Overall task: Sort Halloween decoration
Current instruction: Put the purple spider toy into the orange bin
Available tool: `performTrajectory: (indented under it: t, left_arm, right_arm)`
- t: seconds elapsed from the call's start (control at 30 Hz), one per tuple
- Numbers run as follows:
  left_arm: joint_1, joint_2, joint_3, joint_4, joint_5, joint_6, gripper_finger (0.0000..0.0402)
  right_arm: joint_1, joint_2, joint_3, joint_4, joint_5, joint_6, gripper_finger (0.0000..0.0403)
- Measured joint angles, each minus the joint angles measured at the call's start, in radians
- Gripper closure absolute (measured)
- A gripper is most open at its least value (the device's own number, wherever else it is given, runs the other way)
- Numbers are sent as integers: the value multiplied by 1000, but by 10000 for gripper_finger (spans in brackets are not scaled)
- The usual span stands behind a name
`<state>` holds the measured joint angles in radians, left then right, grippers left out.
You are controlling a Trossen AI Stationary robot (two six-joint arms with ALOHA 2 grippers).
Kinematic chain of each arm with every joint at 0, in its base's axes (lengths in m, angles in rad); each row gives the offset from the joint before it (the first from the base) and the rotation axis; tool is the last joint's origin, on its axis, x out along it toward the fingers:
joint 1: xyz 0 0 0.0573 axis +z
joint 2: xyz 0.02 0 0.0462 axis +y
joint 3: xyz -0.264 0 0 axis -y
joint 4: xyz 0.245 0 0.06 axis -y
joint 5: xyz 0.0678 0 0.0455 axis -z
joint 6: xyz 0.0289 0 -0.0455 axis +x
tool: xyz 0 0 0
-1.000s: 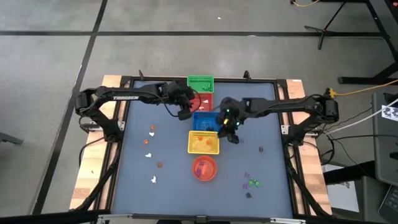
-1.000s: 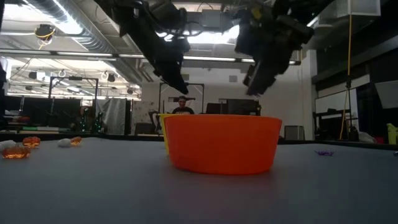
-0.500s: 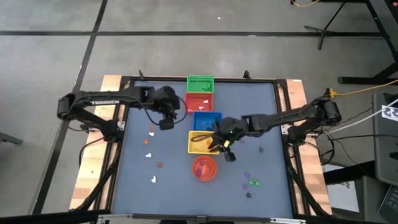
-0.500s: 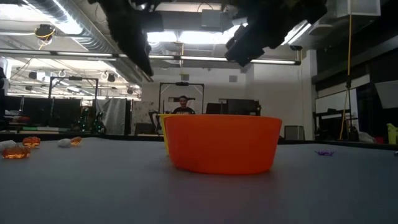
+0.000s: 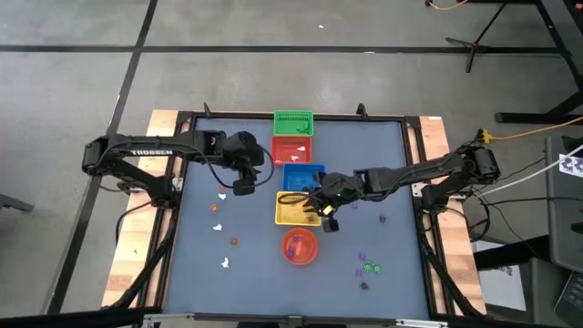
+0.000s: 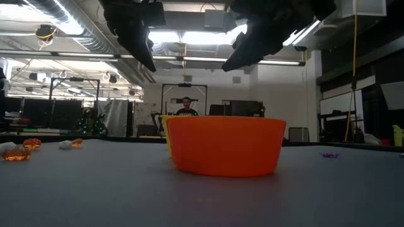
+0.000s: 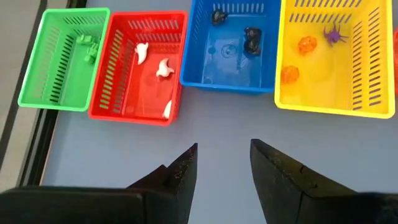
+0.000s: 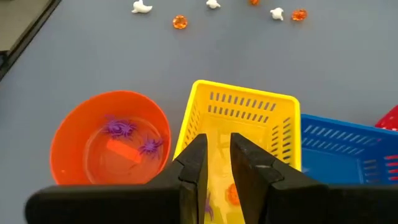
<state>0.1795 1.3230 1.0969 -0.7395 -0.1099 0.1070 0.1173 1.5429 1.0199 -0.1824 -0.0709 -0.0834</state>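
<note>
The Halloween decoration lies sorted and loose. White pieces are in the red basket [image 7: 140,65], dark ones in the blue basket [image 7: 230,43], and orange ones with a purple spider [image 7: 336,34] in the yellow basket [image 5: 298,208]. White and orange trinkets [image 5: 218,226] lie on the table's left, purple and green ones [image 5: 371,268] at the near right. My left gripper [image 7: 222,168] hangs open over bare table left of the baskets. My right gripper [image 8: 217,155] hovers by the yellow basket's near right corner, with a narrow gap and most likely a small piece in it.
A green basket [image 5: 293,123] stands at the far end of the basket row. The round orange bowl [image 5: 300,246] with purple spiders [image 8: 118,129] sits just near of the yellow basket. A person [image 6: 184,106] shows in the room beyond the table.
My left gripper has drawn back from over the red and blue baskets toward the table's left and near side, rising a little. My right gripper has swung from beside the blue basket toward the near edge, to the yellow basket's corner, rolling as it went.
</note>
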Motion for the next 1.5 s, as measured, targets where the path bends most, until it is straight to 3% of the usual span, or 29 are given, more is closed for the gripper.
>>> performTrajectory:
  t: [0.3,0.43,0.7,0.9,1.17,1.5]
  left_arm:
    - [0,0,0,0,0,0,269]
    - [0,0,0,0,0,0,270]
    - [0,0,0,0,-1,1,270]
    - [0,0,0,3,-4,1,270]
    - [0,0,0,11,-4,1,270]
    - [0,1,0,27,-4,1,270]
  right_arm:
    - [-69,0,0,7,18,77,336]
    - [-102,0,0,7,-56,79,327]
    - [-124,0,12,-14,-98,102,239]
    - [-125,80,176,-208,-106,31,198]
    - [-123,294,407,-522,-107,-79,209]
    - [-124,376,444,-600,-158,-144,225]
